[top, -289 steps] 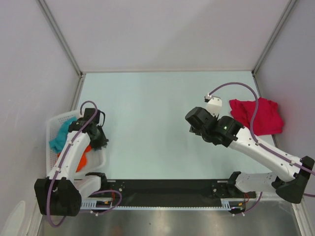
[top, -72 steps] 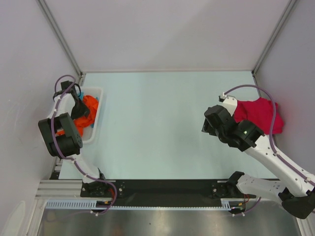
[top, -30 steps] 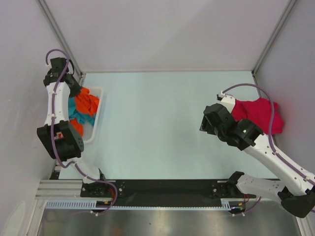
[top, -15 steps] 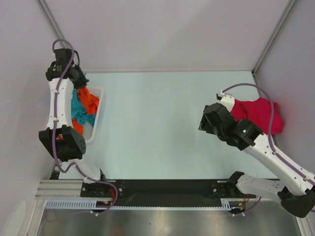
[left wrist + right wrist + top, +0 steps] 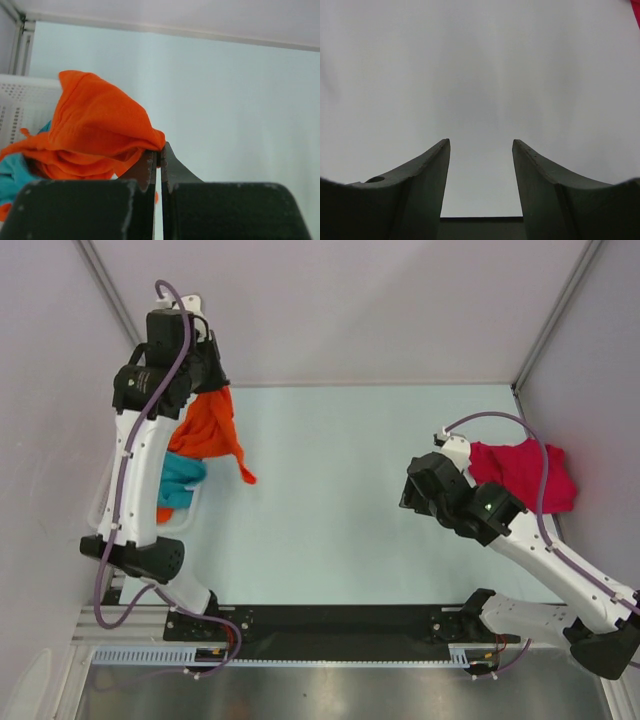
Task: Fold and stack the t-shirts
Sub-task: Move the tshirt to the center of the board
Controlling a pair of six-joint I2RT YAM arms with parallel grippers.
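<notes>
My left gripper [image 5: 205, 390] is raised high at the back left, shut on the bright orange t-shirt [image 5: 207, 432], which hangs from it above the table. In the left wrist view the orange t-shirt [image 5: 95, 125] is pinched at my left gripper [image 5: 160, 152]. The teal t-shirt [image 5: 178, 480] lies in the white mesh basket [image 5: 188, 516] below; it also shows in the left wrist view [image 5: 11, 172]. The crimson red t-shirt [image 5: 530, 475] lies crumpled at the right edge. My right gripper [image 5: 412, 492] is open and empty left of it, over bare table [image 5: 480, 145].
The white mesh basket [image 5: 20, 100] stands against the left wall. Grey enclosure walls with metal posts [image 5: 125, 320] close in the back and both sides. The pale green tabletop [image 5: 340, 470] lies between the arms.
My left gripper has lifted the orange t-shirt up out of the basket and swung it right, over the table edge. The right arm has barely moved.
</notes>
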